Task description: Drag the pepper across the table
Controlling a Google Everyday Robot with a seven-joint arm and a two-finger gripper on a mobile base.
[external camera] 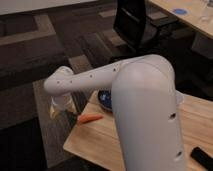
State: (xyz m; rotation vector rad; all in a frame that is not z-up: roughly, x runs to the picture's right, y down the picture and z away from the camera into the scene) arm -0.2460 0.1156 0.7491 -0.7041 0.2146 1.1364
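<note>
The pepper (90, 118), slim and orange-red, lies flat near the left edge of the light wooden table (100, 147), pointing left-right. My gripper (64, 109) hangs from the white arm (95, 77) just left of the pepper's left end, at the table's left edge. I cannot tell whether it touches the pepper. The arm's large upper body hides much of the tabletop.
A dark-blue bowl (104, 100) sits on the table behind the pepper, partly hidden by the arm. A black object (202, 158) lies at the table's right. A black office chair (137, 25) and a pale desk with a blue disc (179, 11) stand behind. Striped carpet lies left.
</note>
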